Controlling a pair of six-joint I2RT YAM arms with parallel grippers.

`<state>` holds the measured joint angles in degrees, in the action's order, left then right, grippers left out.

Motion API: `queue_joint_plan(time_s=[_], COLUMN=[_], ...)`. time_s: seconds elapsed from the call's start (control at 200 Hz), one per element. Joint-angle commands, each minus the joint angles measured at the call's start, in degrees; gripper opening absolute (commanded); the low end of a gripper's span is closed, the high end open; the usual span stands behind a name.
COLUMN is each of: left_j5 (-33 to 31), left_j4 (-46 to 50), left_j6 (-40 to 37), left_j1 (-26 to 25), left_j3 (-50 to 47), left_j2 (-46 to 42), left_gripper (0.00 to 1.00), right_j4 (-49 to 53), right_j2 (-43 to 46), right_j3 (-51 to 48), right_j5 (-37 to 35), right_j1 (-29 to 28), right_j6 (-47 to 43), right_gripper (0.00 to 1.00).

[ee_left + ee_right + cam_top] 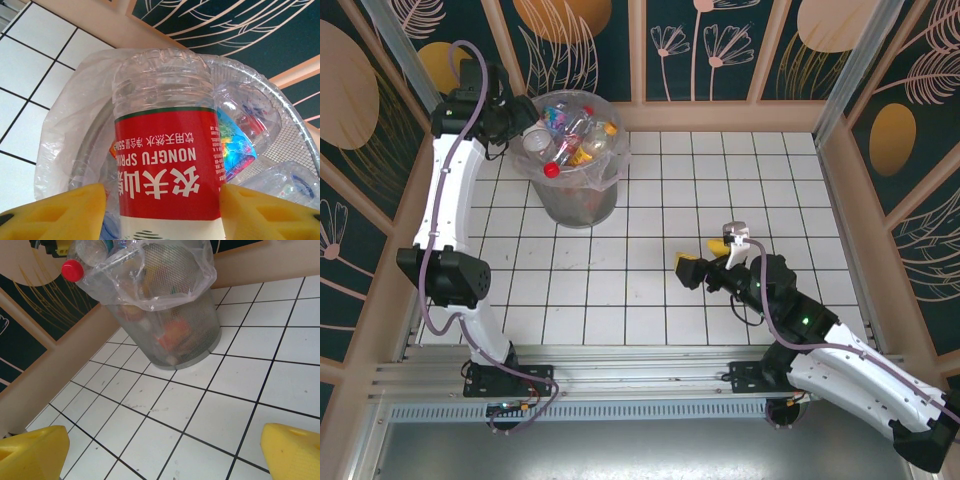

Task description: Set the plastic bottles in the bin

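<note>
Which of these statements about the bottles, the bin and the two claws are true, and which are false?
1. A red-labelled bottle sits between the fingers of the left claw, above the bin. True.
2. The right claw holds a bottle. False: it is open and empty, above the white tiles.
3. The bin lies on its side. False: it stands upright, with several bottles inside.
4. A red-capped bottle sticks out over the bin's rim. True.
</note>
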<state>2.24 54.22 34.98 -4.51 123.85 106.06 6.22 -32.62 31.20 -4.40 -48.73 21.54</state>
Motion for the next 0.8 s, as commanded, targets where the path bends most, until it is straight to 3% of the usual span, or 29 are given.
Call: queue_joint_plan(time_s=[0.0,0.465,0.796], left_j5=[1.6,5.2,6.9], left_j4=[0.6,-0.1,-0.9], left_j6=[0.3,1.7,3.5], left_j1=[0.0,-1.1,-3.5], left_j3=[-2.2,-5.4,-6.5], left_j2=[-0.9,-3.8,-4.4], left_gripper=[0.58,0.54,0.58], right_j4=[-1.2,-2.0,-1.2], right_j2=[-0.6,-1.1,-1.1], right_j3=[0.2,-0.1,0.2], right_j5=[0.4,0.8,0.3], right_j1=[0.4,0.4,0.4], right_j6=[-0.1,0.2,0.1], right_gripper=[0.99,0.99,0.99])
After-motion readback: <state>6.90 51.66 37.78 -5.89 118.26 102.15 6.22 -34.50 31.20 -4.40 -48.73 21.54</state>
